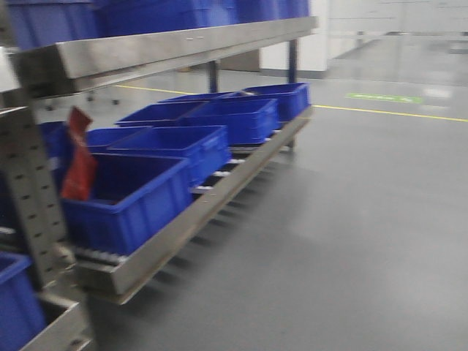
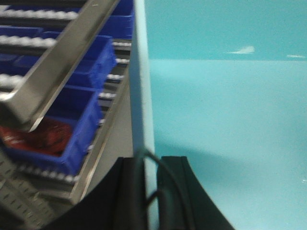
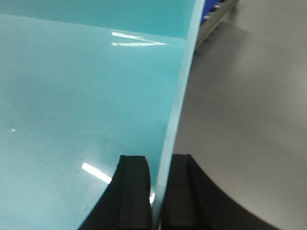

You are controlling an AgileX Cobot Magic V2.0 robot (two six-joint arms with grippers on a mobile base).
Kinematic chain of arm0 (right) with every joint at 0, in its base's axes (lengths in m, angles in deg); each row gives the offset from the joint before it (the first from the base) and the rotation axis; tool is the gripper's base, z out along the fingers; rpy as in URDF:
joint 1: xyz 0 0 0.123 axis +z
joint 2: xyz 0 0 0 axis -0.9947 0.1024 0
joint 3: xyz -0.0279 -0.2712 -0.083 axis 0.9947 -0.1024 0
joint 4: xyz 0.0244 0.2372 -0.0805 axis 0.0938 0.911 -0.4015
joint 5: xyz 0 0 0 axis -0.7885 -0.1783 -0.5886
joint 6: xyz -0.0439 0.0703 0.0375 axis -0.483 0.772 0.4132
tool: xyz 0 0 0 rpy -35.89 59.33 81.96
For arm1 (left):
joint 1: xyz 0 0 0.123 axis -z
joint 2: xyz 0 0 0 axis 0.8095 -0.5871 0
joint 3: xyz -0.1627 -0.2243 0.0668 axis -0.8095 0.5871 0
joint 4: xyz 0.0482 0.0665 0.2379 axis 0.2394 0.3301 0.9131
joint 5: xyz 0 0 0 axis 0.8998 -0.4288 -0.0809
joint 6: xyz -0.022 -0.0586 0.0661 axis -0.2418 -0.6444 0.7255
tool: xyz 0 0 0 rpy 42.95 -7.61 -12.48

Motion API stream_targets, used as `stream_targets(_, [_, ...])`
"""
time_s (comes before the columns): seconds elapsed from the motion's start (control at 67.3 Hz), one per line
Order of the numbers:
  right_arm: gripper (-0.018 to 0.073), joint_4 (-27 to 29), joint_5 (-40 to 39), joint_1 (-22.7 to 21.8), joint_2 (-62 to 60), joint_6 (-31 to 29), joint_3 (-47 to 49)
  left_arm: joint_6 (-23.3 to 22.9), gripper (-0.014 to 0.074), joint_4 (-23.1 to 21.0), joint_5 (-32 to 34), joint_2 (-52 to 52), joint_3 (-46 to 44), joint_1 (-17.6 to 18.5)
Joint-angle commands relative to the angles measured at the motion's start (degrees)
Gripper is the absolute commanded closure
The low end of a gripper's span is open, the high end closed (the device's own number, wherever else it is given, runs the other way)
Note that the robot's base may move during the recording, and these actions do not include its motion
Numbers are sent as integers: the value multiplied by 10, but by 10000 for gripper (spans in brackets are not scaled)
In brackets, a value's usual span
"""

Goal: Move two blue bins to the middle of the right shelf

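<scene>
Grey warehouse floor [image 1: 351,241] borders a steel roller shelf [image 1: 219,196] of dark-blue plastic bins [image 1: 131,201]. Beside its front edge we hold the pale light-blue rectangular plastic bin [image 2: 216,120], left jaws and right jaws each clamped on opposite walls, likely for level carrying.

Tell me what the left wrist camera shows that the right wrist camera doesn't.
Left wrist only: the roller shelf with dark blue bins, one holding something red, under a steel beam. Right wrist only: a wide stretch of grey floor; the shelf is a mere sliver at top right. Both: a gripper clamped on a pale blue bin wall, the left gripper and the right gripper respectively.
</scene>
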Motion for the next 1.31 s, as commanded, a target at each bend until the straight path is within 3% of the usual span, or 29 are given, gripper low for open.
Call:
stream_targets(0.0, [712, 16, -30, 1, -5, -11, 5, 0, 707, -29, 35, 8, -8, 8])
stream_targets(1.293, [712, 16, -30, 1, -5, -11, 5, 0, 707, -28, 35, 8, -8, 8])
